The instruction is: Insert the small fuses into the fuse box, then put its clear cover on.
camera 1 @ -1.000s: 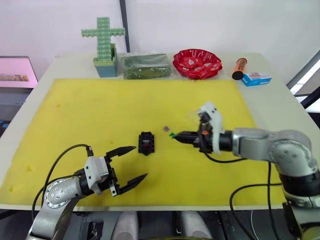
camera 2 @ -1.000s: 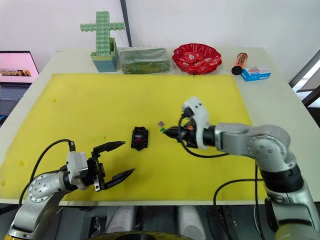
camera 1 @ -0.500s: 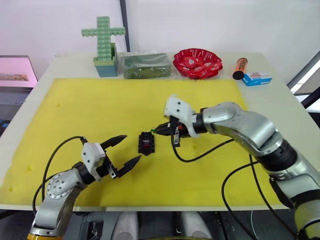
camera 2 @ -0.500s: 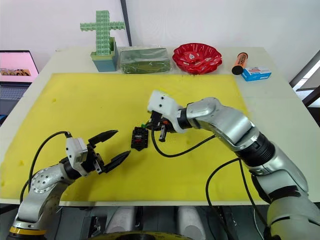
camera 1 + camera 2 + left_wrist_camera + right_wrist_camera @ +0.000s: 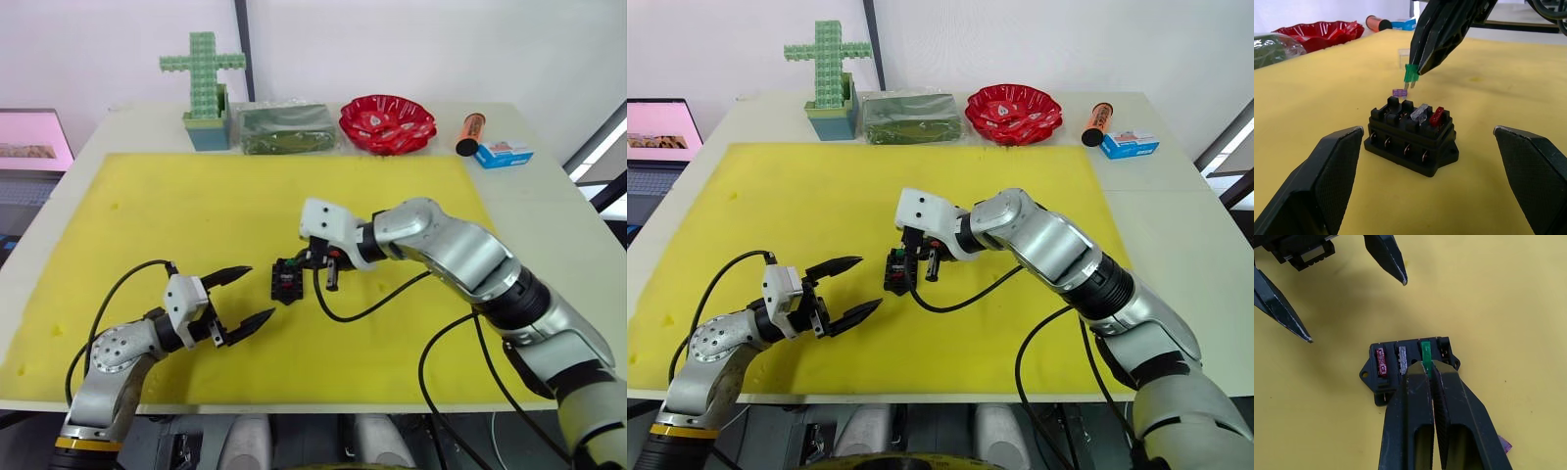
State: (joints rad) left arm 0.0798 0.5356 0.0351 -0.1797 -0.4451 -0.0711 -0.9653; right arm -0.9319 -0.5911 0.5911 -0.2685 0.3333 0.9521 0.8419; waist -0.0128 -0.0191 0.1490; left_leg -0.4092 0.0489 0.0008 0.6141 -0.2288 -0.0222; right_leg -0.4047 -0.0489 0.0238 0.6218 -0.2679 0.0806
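left wrist view: green fuse (image 5: 1410, 75) pinched above black fuse box (image 5: 1411, 134).

you have the fuse box (image 5: 1411, 138) on the mat (image 5: 147, 225), between the grippers. two fuses (image 5: 1428, 115) sit in it side by side. a third fuse (image 5: 1410, 75) hangs just above it. a fourth fuse (image 5: 1399, 92) lies behind it, the clear cover (image 5: 1403, 56) farther back.

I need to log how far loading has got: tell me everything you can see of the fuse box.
The fuse box is a small black plastic block with ribbed sides, upright on the yellow mat. The red fuse and grey-white fuse sit in neighbouring slots; other slots look empty. The right gripper holds the green fuse just above it.
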